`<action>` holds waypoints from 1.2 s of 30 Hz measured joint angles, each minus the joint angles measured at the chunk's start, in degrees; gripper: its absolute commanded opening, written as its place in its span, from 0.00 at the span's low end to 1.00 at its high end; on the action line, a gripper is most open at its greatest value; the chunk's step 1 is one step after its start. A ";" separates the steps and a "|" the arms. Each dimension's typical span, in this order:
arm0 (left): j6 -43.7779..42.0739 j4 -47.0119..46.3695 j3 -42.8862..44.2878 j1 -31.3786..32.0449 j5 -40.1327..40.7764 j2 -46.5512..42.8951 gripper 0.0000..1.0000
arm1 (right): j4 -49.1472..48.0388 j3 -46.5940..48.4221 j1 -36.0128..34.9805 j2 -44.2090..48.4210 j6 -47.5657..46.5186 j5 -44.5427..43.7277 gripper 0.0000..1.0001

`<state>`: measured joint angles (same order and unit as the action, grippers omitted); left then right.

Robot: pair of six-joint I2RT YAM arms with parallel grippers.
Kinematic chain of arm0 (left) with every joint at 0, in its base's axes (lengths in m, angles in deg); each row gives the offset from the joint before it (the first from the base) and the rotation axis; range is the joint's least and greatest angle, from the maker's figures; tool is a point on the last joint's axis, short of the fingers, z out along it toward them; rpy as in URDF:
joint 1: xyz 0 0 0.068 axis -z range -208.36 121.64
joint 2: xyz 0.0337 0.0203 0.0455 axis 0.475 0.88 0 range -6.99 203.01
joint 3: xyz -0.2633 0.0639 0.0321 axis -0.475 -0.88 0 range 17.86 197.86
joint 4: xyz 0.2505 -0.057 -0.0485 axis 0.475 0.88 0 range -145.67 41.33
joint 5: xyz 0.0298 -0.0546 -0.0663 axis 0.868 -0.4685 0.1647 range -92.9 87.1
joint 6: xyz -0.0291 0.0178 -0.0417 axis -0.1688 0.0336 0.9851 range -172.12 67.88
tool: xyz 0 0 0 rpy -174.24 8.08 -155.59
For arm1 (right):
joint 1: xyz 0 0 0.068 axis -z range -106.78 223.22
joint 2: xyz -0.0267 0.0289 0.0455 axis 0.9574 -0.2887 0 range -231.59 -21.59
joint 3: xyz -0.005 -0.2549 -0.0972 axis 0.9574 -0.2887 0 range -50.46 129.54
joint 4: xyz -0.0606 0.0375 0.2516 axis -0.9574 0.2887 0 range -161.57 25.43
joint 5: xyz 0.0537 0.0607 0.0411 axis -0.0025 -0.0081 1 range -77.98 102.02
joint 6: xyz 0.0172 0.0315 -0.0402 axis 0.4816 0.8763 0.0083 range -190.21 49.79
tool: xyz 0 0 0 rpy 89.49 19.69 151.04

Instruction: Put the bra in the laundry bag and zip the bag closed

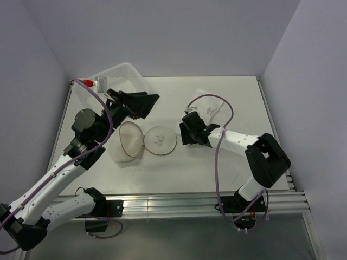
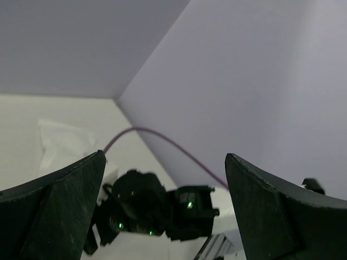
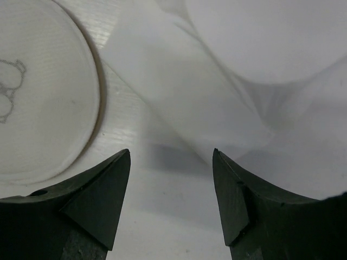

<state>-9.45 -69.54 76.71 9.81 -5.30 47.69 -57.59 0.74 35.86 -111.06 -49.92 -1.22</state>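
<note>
From my overhead view the white table (image 1: pixel 162 92) fills most of the picture. The left arm (image 1: pixel 59 179) reaches in from 7 o'clock and the right arm (image 1: pixel 265 160) from 4 o'clock.

A white plastic basket (image 1: pixel 116 73) sits tilted at the table's 10 o'clock corner, just behind the left arm's wrist.

The laundry bag (image 1: pixel 130 143) lies near the middle of the table, a little toward 8 o'clock. It is open, its two round halves lying side by side and touching. The half at 3 o'clock is a flat disc (image 1: pixel 160 142) with a small dark icon (image 1: pixel 158 138) facing up.

The bra (image 1: pixel 211 103) is outside the bag, on the table at about 2 o'clock from the table's centre. It is a pale crumpled heap, partly hidden behind the right wrist. In the right wrist view it sits at 1 o'clock and the disc at 9 o'clock, close together, with a strip of bare table between them.

The left gripper (image 2: pixel 165 157) is held above the table at 12 o'clock from the bag. Its fingers are spread wide with nothing between them.

The right gripper (image 3: pixel 171 154) is low over the table, at 3 o'clock from the disc. Its fingers are apart and hold nothing, with bare table showing in the gap and the bra's edge just beyond the tips.
</note>
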 measured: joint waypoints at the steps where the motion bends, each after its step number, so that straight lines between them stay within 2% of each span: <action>1: -0.09 1.90 -1.62 0.17 0.35 -1.62 0.98 | 0.90 1.55 -0.76 -1.68 -0.59 -0.90 0.69; 4: -0.72 10.34 -4.90 0.35 1.77 -4.74 0.98 | 3.15 6.62 -2.97 -6.75 -2.45 -3.58 0.65; 8: -3.32 19.93 -4.79 0.44 3.39 -9.86 0.98 | 5.38 11.87 -4.26 -12.90 -4.13 -6.88 0.60; 14: -7.56 26.58 -2.60 0.46 5.49 -15.47 0.98 | 8.00 17.18 -4.24 -18.84 -4.76 -11.56 0.57; 16: -8.55 27.78 -2.60 0.46 6.08 -16.79 0.98 | 8.55 18.32 -4.22 -20.15 -4.83 -12.79 0.49; 19: -9.53 29.20 -2.60 0.46 6.93 -17.22 0.97 | 8.85 19.69 -4.22 -21.79 -4.81 -14.99 0.28; 20: -9.79 29.57 -2.64 0.44 7.08 -17.22 0.97 | 8.92 19.93 -4.17 -22.16 -4.55 -15.43 0.11; 23: -10.56 30.10 -2.91 0.46 7.43 -17.18 0.97 | 9.51 20.02 -4.00 -22.62 -4.31 -17.22 0.00; 25: -10.78 30.34 -2.97 0.46 7.54 -17.07 0.96 | 9.70 19.80 -3.89 -22.29 -4.17 -18.34 0.00; 28: -11.19 30.53 -2.97 0.46 7.65 -16.50 0.96 | 10.73 17.66 -3.91 -18.36 -4.48 -20.06 0.00; 30: -11.61 30.53 -2.97 0.46 7.58 -15.69 0.96 | 12.57 15.47 -4.09 -12.00 -4.57 -21.75 0.00; 34: -11.89 30.47 -2.97 0.46 7.15 -14.03 0.95 | 17.46 14.19 -5.81 7.63 -4.50 -26.10 0.00; 36: -11.98 30.47 -2.97 0.50 6.86 -13.27 0.95 | 20.24 16.15 -8.98 18.32 -4.50 -28.92 0.00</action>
<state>-21.43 -39.07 73.74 10.31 1.57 34.42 -37.35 16.89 26.87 -92.75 -54.42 -30.13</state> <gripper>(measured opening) 0.956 0.010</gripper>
